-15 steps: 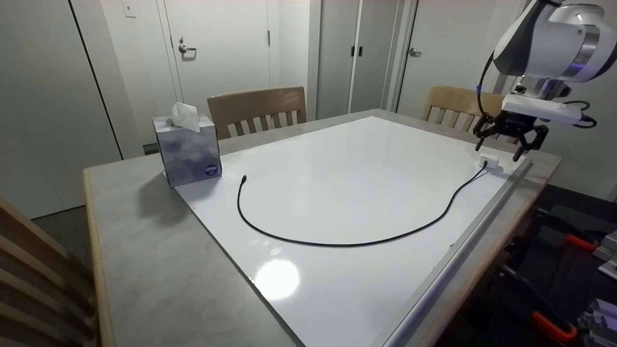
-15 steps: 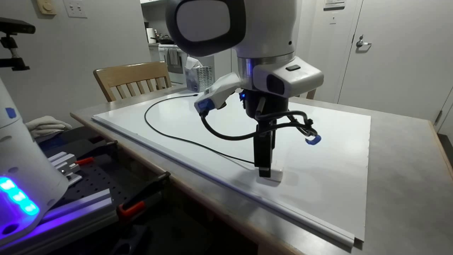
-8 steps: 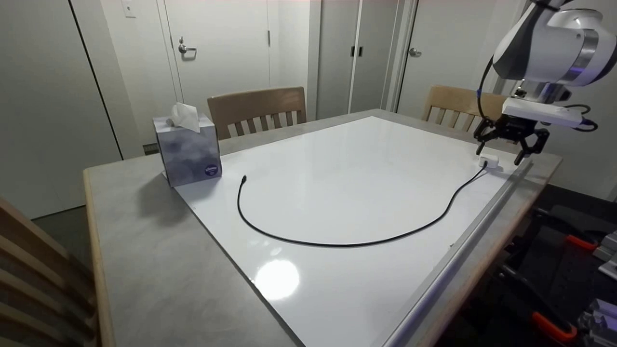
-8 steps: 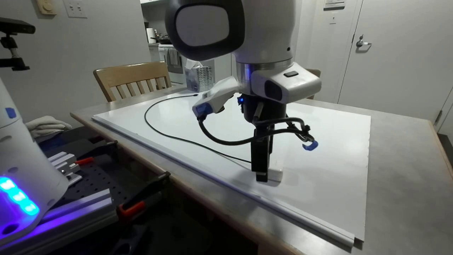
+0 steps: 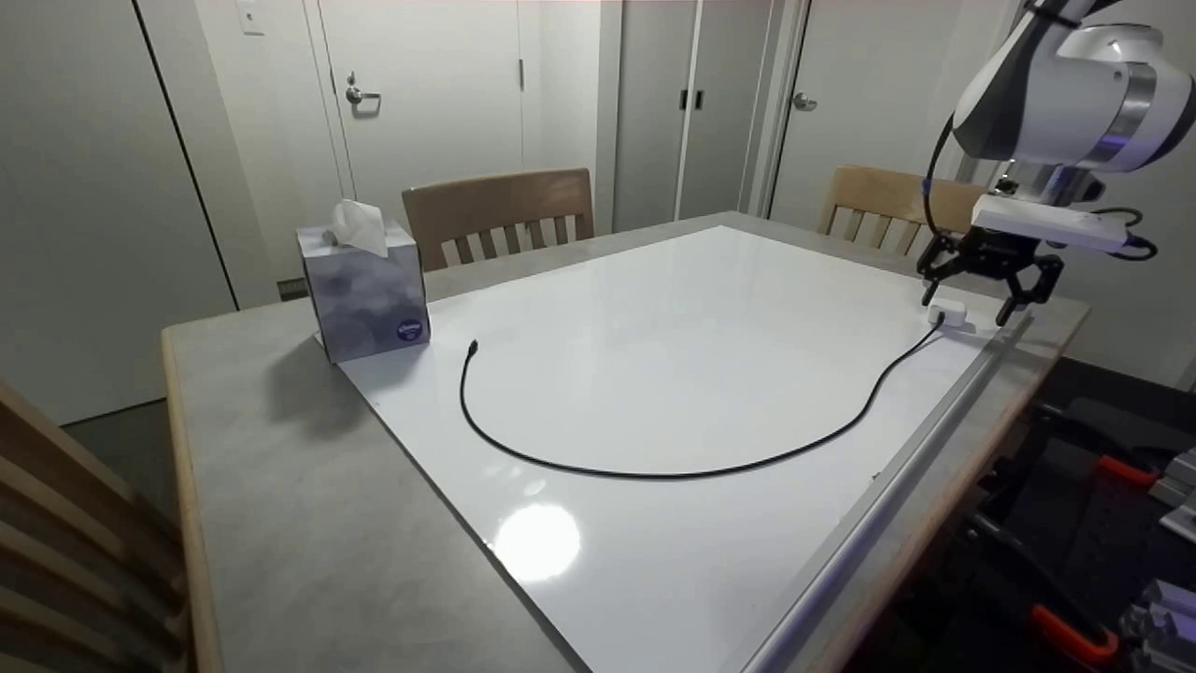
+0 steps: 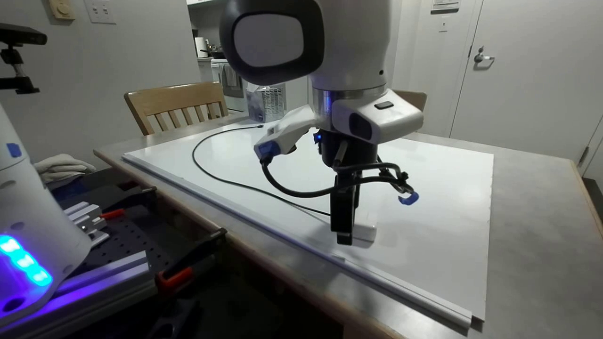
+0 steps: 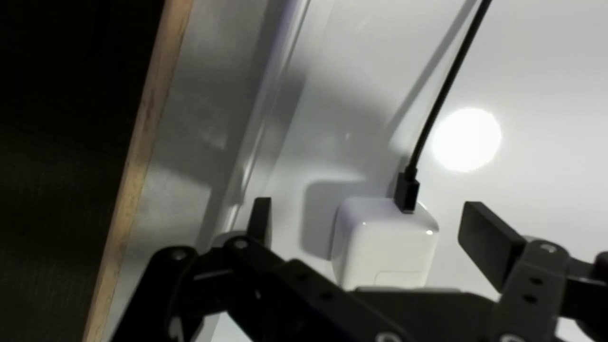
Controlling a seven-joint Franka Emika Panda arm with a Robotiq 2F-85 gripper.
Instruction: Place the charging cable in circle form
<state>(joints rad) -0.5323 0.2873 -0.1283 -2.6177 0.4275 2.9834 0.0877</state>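
The charging cable (image 5: 654, 476) lies as a long black open curve on a white board. Its free end (image 5: 472, 347) is near the tissue box, and the far end plugs into a white charger block (image 5: 950, 311). My gripper (image 5: 965, 312) points down at that block with its fingers well apart. In the wrist view the block (image 7: 387, 247) sits between the two finger pads (image 7: 489, 242), with a gap on both sides; its lower part is hidden by the gripper. The cable (image 7: 439, 102) runs upward from the block there. An exterior view shows the gripper (image 6: 345, 240) partly covering the block (image 6: 366, 231).
A tissue box (image 5: 369, 294) stands at the board's far corner from me. A raised metal rail (image 6: 301, 242) edges the white board (image 6: 438, 245) close to the table's wooden edge (image 7: 135, 156). Chairs (image 5: 505, 210) stand around the table.
My gripper has come down lower around the charger block and shifted slightly towards the rail. Its fingers stay apart. The cable and the block have not moved.
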